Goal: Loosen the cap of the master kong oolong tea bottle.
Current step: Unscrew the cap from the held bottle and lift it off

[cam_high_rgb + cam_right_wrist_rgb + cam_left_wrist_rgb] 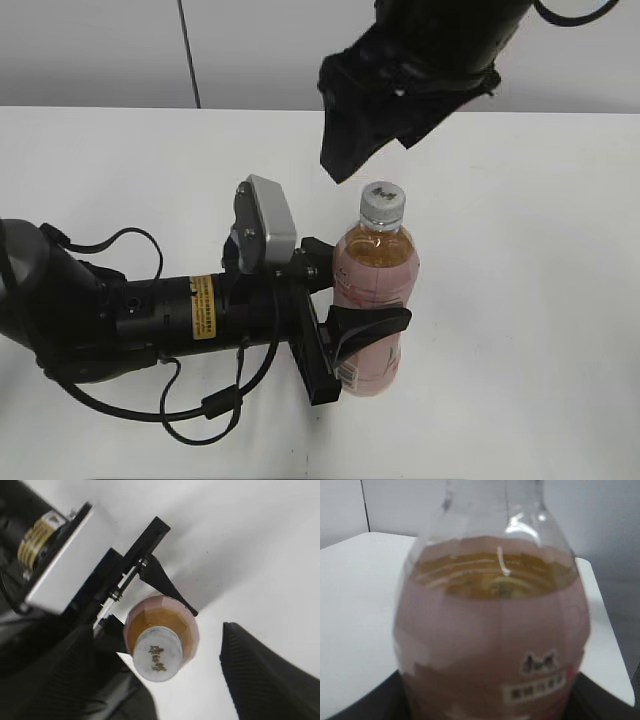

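Note:
The master kong oolong tea bottle [373, 290] stands upright on the white table, amber tea inside, pale pink label round it. Its white cap [382, 203] with a dark mark is on top. My left gripper [345, 300] is shut on the bottle's body from the left. The bottle fills the left wrist view [492, 630]. My right gripper [350, 150] hangs open just above and left of the cap, not touching it. From the right wrist view I look down on the cap [158, 653], which sits between my open fingers [165, 680].
The white table [520, 250] spreads all round the bottle. A grey wall with a dark vertical seam [188, 50] stands behind. The left arm's black body and cables [120, 320] lie across the front left of the table.

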You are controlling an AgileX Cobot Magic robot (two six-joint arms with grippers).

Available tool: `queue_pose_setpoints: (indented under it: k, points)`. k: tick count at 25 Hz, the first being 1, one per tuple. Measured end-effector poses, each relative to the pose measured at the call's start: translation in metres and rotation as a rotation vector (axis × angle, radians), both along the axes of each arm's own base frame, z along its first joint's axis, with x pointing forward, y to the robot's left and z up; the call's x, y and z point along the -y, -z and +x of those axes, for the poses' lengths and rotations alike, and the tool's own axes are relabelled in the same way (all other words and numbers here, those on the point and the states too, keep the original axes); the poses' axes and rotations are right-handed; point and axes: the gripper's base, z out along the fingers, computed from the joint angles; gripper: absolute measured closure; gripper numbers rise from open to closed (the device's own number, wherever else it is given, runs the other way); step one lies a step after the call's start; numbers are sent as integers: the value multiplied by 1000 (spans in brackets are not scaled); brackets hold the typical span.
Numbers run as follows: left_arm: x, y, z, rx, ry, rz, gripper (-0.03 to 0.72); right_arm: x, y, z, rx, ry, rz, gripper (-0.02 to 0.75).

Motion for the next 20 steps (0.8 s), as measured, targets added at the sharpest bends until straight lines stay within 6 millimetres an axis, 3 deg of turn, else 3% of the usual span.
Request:
queue_pose_setpoints:
  k: [3, 6, 11, 20]
  points:
    - [0, 0, 0, 0, 0, 0, 299, 0, 0, 0, -106, 277, 48, 152]
    - [0, 0, 0, 0, -1, 0, 299, 0, 0, 0, -152, 396, 68, 152]
    - [0, 0, 0, 0, -1, 0, 299, 2, 12, -2, -201, 456, 44, 161]
    - [0, 0, 0, 0, -1, 0, 299, 1, 24, 0, -224, 469, 11, 260]
